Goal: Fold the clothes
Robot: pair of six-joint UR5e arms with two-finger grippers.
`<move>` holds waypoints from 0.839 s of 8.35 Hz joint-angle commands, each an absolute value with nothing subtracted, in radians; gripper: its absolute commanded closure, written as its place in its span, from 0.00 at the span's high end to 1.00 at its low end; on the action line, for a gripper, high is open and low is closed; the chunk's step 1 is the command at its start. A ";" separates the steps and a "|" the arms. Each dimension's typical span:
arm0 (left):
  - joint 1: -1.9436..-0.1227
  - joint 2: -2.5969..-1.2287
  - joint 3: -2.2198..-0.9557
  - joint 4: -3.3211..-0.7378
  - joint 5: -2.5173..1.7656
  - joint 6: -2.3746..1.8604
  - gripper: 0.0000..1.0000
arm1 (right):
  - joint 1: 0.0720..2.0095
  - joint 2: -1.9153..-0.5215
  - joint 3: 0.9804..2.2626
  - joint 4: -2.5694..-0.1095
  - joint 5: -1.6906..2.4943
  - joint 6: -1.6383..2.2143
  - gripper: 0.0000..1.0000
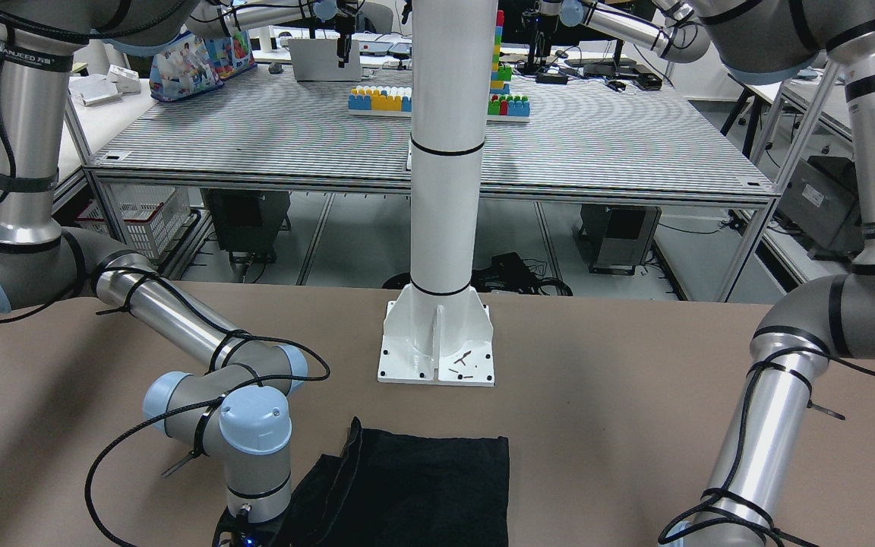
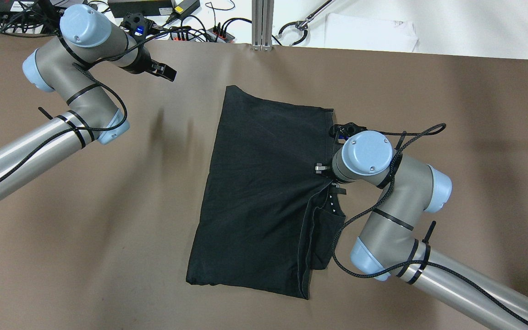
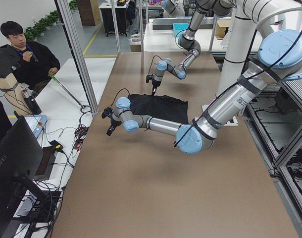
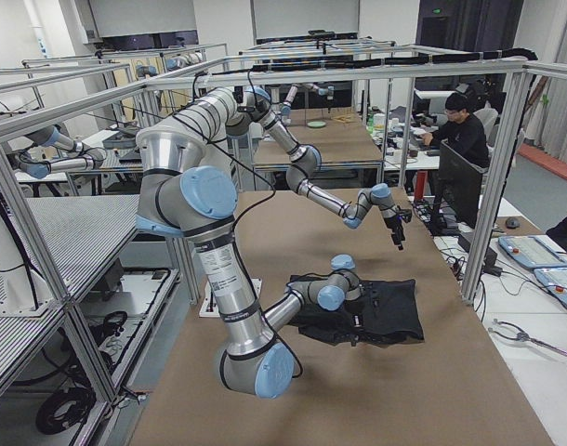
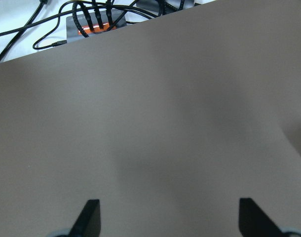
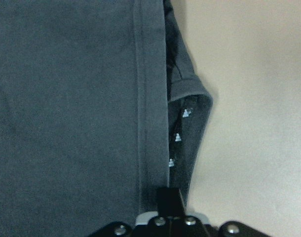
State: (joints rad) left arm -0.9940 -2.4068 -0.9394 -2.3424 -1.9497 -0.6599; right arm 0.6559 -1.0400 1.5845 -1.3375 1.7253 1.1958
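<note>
My left arm [image 2: 16, 156] and right arm [image 2: 475, 291] are showing brushed-silver tubes, grey joint housings and pale-blue round caps. Black braided cables [image 2: 422, 132] are running along them, cinched with black ties. Silver screw heads are dotting the black base of my right end effector [image 6: 169, 197].

A white pole [image 1: 446, 152] stands on a bolted base plate [image 1: 437, 357] on the brown table [image 1: 635, 395]; behind the pole, a striped bench [image 1: 255, 129] carries coloured blocks [image 1: 380, 99]; under that bench sits a white basket [image 1: 141, 220]; across the table from the pole, a person [image 3: 27, 54] sits near a dark monitor [image 3: 12, 168]; a power strip [image 5: 94, 24] with black cables lies past the table's edge.
</note>
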 commanded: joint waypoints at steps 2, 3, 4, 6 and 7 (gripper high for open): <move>-0.993 -2.405 -0.940 -2.342 -1.950 -0.660 1.00 | 0.658 -1.011 1.592 -1.328 1.729 1.207 0.94; -0.994 -2.405 -0.940 -2.342 -1.950 -0.660 1.00 | 0.663 -0.956 1.592 -1.339 1.774 1.266 0.94; -0.993 -2.407 -0.940 -2.342 -1.950 -0.660 1.00 | 0.660 -0.915 1.592 -1.354 1.788 1.408 0.93; -0.992 -2.405 -0.940 -2.342 -1.950 -0.660 1.00 | 0.612 -0.876 1.591 -1.393 1.789 1.618 0.92; -0.992 -2.405 -0.940 -2.342 -1.950 -0.660 1.00 | 0.583 -0.877 1.595 -1.410 1.786 1.659 0.92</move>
State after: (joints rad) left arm -0.9926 -2.4061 -0.9403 -2.3424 -1.9497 -0.6596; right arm 0.6345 -0.8945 1.5907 -1.3781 1.7856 1.5253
